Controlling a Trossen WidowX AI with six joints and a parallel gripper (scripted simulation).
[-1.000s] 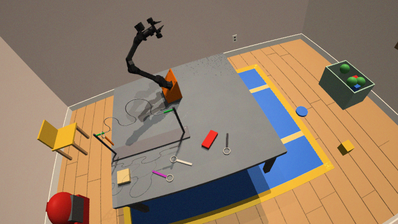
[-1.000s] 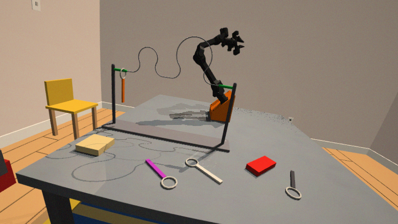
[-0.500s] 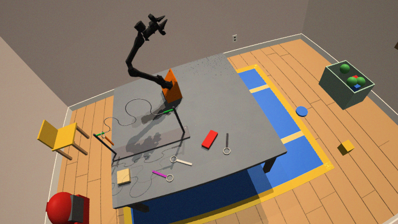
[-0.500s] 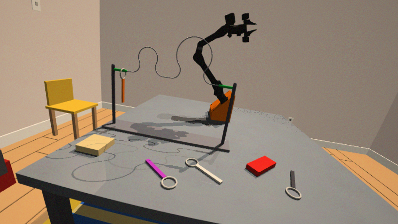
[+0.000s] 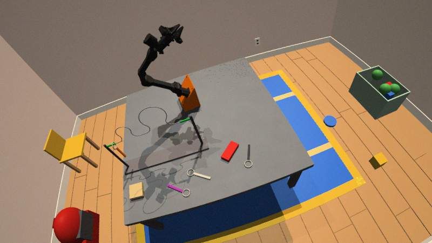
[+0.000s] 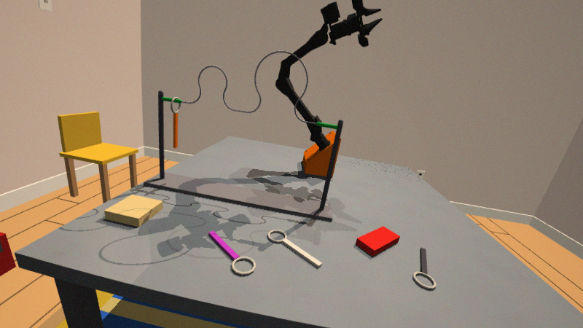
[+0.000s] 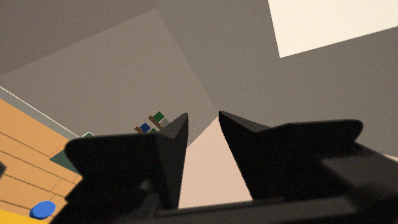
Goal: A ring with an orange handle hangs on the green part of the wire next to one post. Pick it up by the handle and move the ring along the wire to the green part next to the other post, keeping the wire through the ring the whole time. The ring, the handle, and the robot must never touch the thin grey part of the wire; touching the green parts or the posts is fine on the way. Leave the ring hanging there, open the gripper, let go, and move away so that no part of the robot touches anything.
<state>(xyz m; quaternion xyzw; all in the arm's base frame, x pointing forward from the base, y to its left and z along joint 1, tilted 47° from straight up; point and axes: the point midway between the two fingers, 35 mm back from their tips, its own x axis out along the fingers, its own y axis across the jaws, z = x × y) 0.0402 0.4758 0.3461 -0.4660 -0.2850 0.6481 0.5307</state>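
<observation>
Ring (image 6: 175,104) on wire, handle (image 6: 175,129) straight down

Room: taupe walls, plank floor (image 5: 377,193).
Grey table (image 5: 241,99) on blue-yellow rug (image 5: 302,120); yellow chair (image 5: 65,148); wall outlet (image 5: 257,41).

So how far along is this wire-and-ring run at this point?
Nothing is done yet. The ring with its orange handle hangs on the green wire part by the left-hand post, untouched. In hand: the tool is raised high above the wire, partly closed on nothing. Left: grasp the handle, travel the ring to the far green part, release, retreat.
</observation>
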